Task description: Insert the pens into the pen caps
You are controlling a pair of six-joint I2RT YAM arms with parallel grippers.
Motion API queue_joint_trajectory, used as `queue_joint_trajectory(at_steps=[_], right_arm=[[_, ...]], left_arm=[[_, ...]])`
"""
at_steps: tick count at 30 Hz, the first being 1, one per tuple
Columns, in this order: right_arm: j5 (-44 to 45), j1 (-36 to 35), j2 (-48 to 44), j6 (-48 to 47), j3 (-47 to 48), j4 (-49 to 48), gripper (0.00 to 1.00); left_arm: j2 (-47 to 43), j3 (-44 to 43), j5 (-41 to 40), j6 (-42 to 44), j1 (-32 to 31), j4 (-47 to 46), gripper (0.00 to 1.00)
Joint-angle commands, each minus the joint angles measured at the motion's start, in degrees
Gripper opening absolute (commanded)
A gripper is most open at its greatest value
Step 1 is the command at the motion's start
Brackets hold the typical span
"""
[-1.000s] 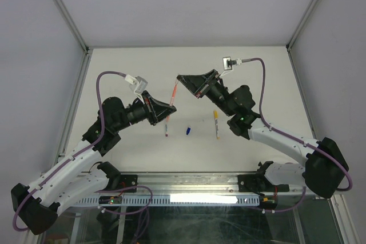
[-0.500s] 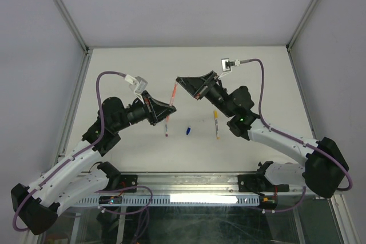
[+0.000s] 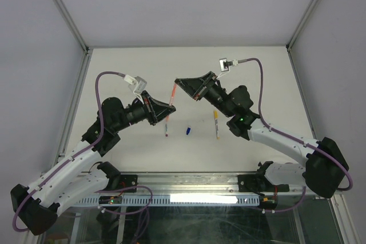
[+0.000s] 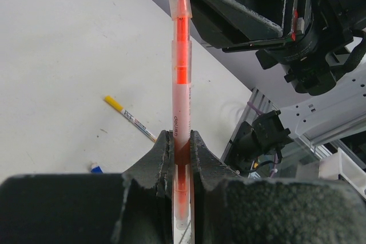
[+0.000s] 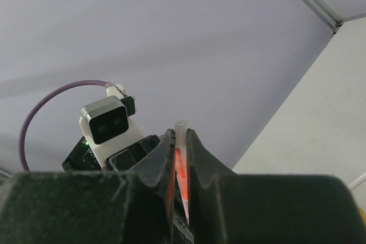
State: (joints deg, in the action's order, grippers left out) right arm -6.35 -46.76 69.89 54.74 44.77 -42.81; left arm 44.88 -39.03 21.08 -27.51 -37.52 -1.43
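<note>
An orange pen with a clear-white barrel is held in the air between both grippers. My left gripper is shut on its lower barrel, and in the left wrist view the pen rises straight up from the jaws. My right gripper is shut on the orange cap at the pen's upper end, with the clear tip sticking out past the fingers. A yellow-tipped pen, a red-ended pen and a blue cap lie on the table.
The white table has raised metal rails and grey walls at the back and sides. The yellow-tipped pen and blue cap also show in the left wrist view below the held pen. The left wrist camera faces my right gripper.
My right gripper has edged slightly left and down, still shut on the pen's upper end. The left gripper and the things on the table have stayed put.
</note>
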Motion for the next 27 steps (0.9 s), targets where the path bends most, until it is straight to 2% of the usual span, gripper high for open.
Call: queue_joint_trajectory(at_steps=[1, 10, 25, 27], right_arm=[[-1.6, -0.4, -1.5, -0.6, 1.4, -1.3, 0.00], [-3.2, -2.6, -1.7, -1.0, -0.9, -1.6, 0.00], [-3.5, -7.9, -2.5, -7.6, -5.3, 0.3, 0.00], [-3.5, -8.2, -3.1, -8.0, -5.7, 0.8, 0.03]], left_arm=[[-0.7, -1.2, -1.3, -0.3, -0.4, -2.9, 0.00], [-0.8, -2.8, -4.8, -0.4, -0.4, -3.2, 0.00], [-0.7, -4.3, -6.6, -0.1, -0.3, -3.9, 0.00], [-0.8, -4.5, -6.7, 0.0, -0.4, -3.9, 0.00]])
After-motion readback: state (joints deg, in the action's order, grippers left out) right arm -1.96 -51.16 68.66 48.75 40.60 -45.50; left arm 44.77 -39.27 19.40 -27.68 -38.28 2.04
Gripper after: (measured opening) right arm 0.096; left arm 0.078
